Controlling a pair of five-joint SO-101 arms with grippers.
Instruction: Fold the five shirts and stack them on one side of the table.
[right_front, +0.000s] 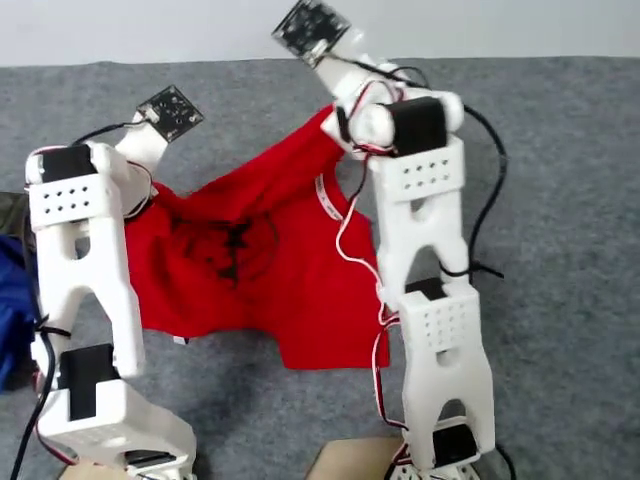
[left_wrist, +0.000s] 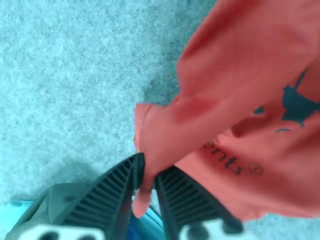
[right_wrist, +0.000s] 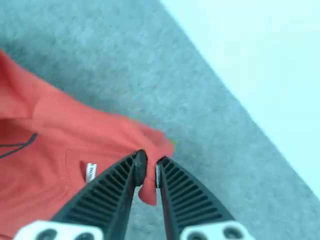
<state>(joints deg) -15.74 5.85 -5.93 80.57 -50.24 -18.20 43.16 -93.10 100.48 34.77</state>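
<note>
Table (right_front: 570, 180) first: grey and wide, it carries the red shirt (right_front: 300, 290), which we see spread loosely between the two arms, rumpled, its black print showing. Our left hand (left_wrist: 148, 172) is clamped on a fold at the shirt's edge on its own side. Our right hand (right_wrist: 150, 167) is pinched tight on the shirt's far corner, near the table's back edge.

Red cotton shirt (right_front: 300, 290) is covering centre; grey felt tabletop (right_front: 560, 250) is lying open rightward; blue cloth (right_front: 12, 300) is crowding left edge.
</note>
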